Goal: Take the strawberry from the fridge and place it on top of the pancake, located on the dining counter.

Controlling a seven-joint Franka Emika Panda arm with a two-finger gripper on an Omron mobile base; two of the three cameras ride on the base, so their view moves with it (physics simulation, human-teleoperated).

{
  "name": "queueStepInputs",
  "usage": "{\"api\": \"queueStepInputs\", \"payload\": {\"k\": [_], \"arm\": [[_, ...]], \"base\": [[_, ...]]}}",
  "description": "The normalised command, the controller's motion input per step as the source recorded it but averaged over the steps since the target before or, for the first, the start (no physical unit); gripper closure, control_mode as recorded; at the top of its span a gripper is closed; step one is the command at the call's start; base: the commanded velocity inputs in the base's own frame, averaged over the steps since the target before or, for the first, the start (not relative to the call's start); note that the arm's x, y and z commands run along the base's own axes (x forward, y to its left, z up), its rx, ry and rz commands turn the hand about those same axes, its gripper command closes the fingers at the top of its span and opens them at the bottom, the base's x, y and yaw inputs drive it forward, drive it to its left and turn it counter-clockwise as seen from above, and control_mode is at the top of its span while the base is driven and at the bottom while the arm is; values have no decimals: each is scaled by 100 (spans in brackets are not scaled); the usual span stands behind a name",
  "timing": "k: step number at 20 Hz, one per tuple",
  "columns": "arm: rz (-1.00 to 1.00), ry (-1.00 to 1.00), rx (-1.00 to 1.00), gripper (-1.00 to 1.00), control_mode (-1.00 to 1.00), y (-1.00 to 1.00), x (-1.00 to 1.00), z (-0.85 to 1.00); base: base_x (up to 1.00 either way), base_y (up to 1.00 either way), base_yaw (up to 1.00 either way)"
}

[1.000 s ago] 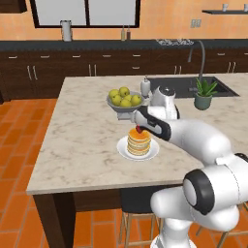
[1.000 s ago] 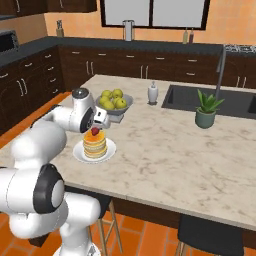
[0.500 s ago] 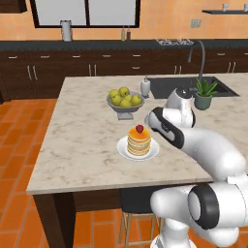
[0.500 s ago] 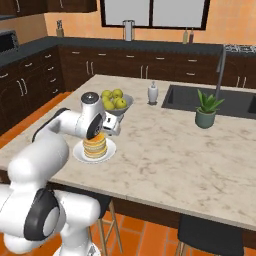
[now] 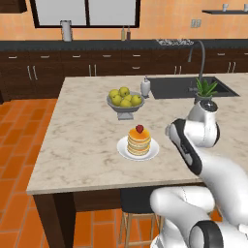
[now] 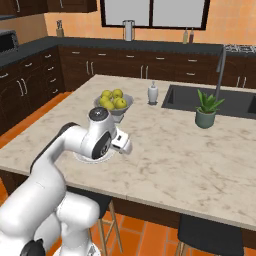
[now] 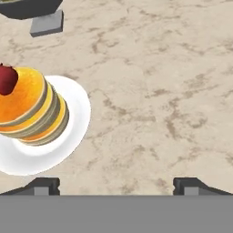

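In the left base view, the dining counter (image 5: 87,145), a broad slab of beige marbled stone on a dark wood base, spans the middle of the frame. Left of centre stands a grey footed bowl of yellow-green apples (image 5: 125,100), with a small white rounded dispenser bottle (image 5: 145,87) just to its right. Below the bowl, near frame centre, the pancake (image 5: 139,141) forms a short stack of round golden-tan discs glazed with orange syrup on a round white plate (image 5: 125,151). The strawberry (image 5: 139,129), a tiny dark-red rounded berry, sits on top of the stack. To the right, the glossy white arm rises past a dark rectangular sink (image 5: 179,87) and a spiky green potted plant (image 5: 207,88). In the hand view, the plate occupies the left of the frame, the layered stack shows banded tan edges, and the strawberry lies at the far left edge on the syrup. Bare veined stone covers the centre and right. The gripper (image 7: 116,185) appears at the bottom edge with its two dark finger tips (image 7: 43,185) spread to full width, empty, and clear of the plate.
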Motion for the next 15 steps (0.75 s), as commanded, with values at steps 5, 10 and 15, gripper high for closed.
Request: {"api": "queueStepInputs", "payload": {"k": [5, 10, 15], "arm": [[-12, -5, 4, -100, -100, -57, -93, -6], [-19, -15, 3, -100, -100, -27, -91, 53], [-24, -4, 0, -100, -100, -5, -54, 100]], "base": [[0, 0, 0], [0, 0, 0], [0, 0, 0]]}}
